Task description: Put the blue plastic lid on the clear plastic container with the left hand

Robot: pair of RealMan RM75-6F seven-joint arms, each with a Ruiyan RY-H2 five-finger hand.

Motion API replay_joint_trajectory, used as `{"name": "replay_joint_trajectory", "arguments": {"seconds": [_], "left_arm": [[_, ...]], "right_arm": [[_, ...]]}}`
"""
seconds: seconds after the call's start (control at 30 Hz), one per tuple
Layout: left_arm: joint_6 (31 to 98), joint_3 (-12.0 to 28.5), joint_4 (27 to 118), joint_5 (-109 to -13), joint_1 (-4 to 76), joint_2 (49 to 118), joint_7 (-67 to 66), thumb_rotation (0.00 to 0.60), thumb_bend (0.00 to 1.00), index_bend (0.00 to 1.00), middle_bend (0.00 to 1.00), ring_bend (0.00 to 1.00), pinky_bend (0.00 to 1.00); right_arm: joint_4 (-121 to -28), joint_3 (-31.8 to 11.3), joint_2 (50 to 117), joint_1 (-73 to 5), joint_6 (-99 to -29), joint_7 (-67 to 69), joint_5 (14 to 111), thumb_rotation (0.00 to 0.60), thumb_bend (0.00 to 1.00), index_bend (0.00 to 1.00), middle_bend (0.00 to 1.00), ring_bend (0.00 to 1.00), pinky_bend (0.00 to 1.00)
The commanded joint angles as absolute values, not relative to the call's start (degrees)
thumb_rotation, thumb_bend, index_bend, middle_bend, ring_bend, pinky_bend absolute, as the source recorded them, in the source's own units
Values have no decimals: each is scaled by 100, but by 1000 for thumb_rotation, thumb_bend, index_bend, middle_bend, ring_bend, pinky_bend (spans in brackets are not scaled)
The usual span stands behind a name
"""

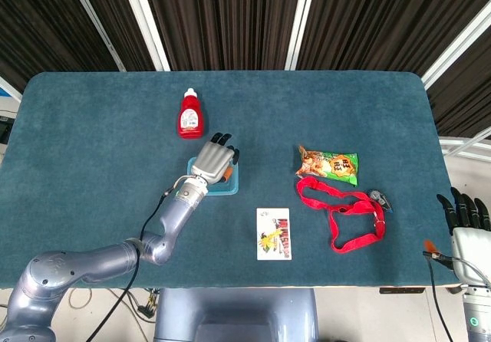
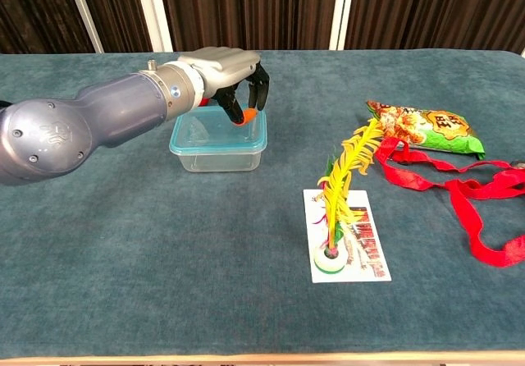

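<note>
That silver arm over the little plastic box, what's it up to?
The robot's left hand hangs over the far right corner of a clear plastic container, fingers curled downward. The blue lid already sits on top of the container, so the hand seems to be seating it or finishing up. The right hand rests idle at the table's edge. A ketchup bottle, snack bag and red strap lie untouched.
</note>
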State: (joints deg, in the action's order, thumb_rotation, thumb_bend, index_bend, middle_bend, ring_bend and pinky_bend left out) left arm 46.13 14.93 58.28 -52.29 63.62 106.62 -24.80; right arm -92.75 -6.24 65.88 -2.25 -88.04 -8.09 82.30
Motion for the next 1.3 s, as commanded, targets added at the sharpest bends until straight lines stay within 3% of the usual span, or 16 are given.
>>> {"name": "replay_joint_trajectory", "arguments": {"seconds": [0.03,0.73,1.3], "left_arm": [[4615,1494,5809,-5244,6357,10674,-2495,600,461,491,435,100,126],[4635,1550,5551,-5429,6318,10856,-2493,600,473,552,465,100,126],[4661,1551,5393,-5565,6314,10958,-2618,600,478,610,563,160,126]], "right_arm": [[-9278,-624,6587,-225,-8801,-807,8228,600,268,137,0,34,0],[-9303,-621,6576,-227,-8773,-804,8204,600,269,138,0,34,0],[-9331,-622,6568,-226,-8756,-807,8179,600,269,137,0,34,0]]}}
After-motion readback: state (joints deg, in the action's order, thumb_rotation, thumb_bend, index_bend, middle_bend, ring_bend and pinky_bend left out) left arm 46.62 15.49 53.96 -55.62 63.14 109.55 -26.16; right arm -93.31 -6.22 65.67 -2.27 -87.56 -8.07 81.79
